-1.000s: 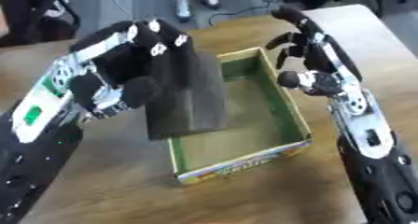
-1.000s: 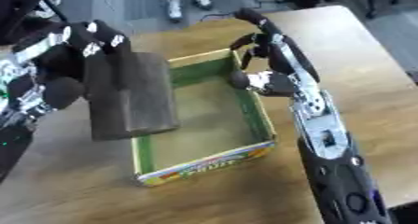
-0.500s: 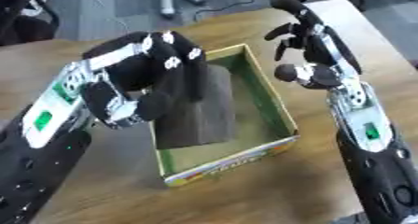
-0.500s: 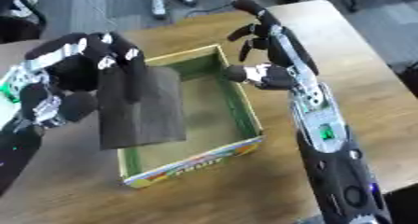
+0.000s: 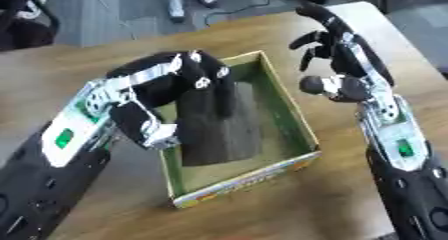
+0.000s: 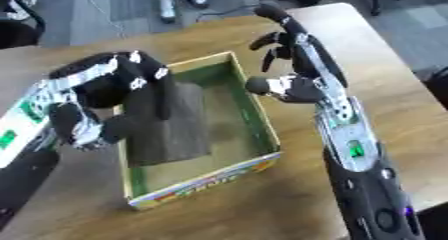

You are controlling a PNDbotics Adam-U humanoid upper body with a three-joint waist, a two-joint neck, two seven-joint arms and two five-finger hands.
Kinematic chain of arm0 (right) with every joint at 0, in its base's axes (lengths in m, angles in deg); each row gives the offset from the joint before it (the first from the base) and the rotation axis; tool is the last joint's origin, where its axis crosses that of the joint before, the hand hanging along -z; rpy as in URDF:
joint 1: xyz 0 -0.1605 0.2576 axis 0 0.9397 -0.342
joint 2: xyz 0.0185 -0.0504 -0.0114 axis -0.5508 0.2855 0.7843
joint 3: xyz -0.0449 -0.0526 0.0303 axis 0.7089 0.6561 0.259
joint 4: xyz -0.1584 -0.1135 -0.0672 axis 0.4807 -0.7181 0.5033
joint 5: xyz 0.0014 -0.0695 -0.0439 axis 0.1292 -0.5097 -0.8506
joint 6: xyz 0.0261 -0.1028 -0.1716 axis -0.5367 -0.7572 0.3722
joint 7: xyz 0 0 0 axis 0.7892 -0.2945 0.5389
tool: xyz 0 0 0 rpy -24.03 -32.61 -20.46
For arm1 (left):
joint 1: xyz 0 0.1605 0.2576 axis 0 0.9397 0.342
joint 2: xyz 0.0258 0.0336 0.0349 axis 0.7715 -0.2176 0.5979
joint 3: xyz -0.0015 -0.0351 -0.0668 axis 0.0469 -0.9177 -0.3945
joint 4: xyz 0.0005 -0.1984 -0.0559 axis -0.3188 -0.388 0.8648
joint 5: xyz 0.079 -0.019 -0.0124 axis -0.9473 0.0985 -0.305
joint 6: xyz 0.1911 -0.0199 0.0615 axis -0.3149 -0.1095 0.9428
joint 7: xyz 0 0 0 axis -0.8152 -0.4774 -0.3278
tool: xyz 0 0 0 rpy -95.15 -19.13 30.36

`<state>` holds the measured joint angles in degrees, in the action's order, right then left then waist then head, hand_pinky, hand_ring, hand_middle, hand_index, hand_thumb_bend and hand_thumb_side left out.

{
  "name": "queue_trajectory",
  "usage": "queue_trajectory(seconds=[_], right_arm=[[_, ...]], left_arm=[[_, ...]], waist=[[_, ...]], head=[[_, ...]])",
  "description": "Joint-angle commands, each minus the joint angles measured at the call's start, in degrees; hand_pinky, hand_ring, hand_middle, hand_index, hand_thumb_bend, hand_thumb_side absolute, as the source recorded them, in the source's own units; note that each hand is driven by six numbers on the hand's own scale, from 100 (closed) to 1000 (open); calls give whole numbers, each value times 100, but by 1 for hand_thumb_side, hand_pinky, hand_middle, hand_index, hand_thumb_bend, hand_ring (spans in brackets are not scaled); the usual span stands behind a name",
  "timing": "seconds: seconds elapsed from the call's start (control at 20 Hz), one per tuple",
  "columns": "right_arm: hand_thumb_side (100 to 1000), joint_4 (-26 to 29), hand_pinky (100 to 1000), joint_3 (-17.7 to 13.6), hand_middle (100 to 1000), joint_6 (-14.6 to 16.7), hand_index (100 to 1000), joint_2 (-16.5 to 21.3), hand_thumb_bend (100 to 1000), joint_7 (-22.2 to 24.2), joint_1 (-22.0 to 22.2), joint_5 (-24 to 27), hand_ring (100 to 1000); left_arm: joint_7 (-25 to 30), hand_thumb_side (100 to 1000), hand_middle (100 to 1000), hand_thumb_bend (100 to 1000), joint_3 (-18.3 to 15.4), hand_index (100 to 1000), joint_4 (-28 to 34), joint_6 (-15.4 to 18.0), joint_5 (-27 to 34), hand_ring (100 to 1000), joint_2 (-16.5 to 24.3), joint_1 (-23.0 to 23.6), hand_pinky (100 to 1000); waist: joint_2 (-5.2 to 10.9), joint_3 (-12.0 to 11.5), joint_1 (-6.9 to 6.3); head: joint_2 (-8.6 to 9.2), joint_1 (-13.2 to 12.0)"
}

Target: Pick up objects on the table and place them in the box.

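A wooden table (image 5: 262, 214) is seen from above, with an open box (image 5: 297, 119) set on it at a slant; the box has green inner walls and a printed yellow front edge (the print cannot be read). Above the left part of the box a dark grey slab (image 5: 219, 134) is held, a flat rectangular block in the air, with both its lower end and its upper end above the rim.

The slab is gripped by the left hand (image 5: 153, 91), which comes in from the lower left. Its fingers (image 5: 223, 91) are curled over the top of the slab and down across its face, while the thumb (image 5: 144, 129) is pressed against the slab's left edge, so the block is pinched between them. The hand is placed over the left half of the box.

The right hand (image 6: 297, 69) is held in the air just beyond the right wall of the box, near its far corner, and nothing is carried in it. Its fingers (image 6: 271, 14) are spread and bent, pointing left toward the box's side, with the thumb (image 6: 262, 85) turned inward toward the box (whether it touches the box wall cannot be told). The right forearm runs down to the lower right corner.
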<state>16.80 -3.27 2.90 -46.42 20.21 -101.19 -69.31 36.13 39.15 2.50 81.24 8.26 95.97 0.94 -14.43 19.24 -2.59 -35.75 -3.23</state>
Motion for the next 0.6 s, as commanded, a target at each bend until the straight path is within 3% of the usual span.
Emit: queue_trajectory(seconds=[0.05, 0.25, 0.6], right_arm=[[541, 52, 398, 21, 930, 10, 978, -9, 1000, 32, -156, 41, 652], [541, 56, 398, 27, 930, 12, 978, -28, 1000, 45, -182, 51, 652], [541, 62, 398, 35, 929, 14, 977, -40, 1000, 59, -196, 67, 651]], left_arm=[[1440, 414, 100, 100, -43, 393, -504, 2028, -331, 100, 114, -194, 100], [1440, 408, 100, 100, -38, 393, -1043, 2572, -680, 100, 52, -285, 100], [1440, 398, 100, 100, -26, 395, -1192, 2633, -912, 100, 10, -337, 100]], waist=[[71, 39, 8], [48, 97, 10], [35, 148, 13]], head=[[146, -96], [210, -149], [261, -152]])
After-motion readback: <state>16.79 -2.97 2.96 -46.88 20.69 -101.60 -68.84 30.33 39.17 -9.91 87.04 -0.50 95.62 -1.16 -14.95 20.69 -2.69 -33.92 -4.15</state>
